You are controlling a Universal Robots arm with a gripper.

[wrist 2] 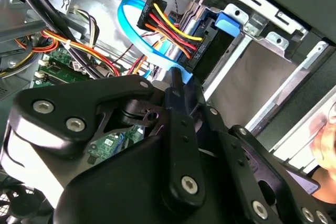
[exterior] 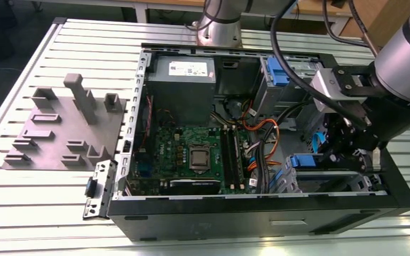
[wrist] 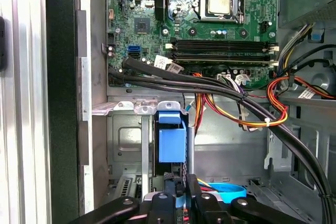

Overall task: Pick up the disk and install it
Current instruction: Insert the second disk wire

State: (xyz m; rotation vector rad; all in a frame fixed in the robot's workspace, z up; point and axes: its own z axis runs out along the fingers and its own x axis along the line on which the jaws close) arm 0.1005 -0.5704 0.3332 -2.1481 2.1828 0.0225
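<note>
The disk stands on edge in the metal drive cage at the case's front corner, its bright blue carrier frame facing up. A black plug with red, yellow and black wires sits against the disk's end. In the exterior view the disk shows as a blue block in the cage at the lower right of the open computer case. My gripper reaches down into the case, its black fingers nearly closed at the end of the light blue flat cable, by the disk's end. The same shows in the second wrist view, gripper.
Thick black cable bundles and orange-yellow wires cross just beside the cage. A light blue flat cable loops near the plug. The green motherboard, grey power supply and another blue carrier fill the case. A grey fixture plate lies outside.
</note>
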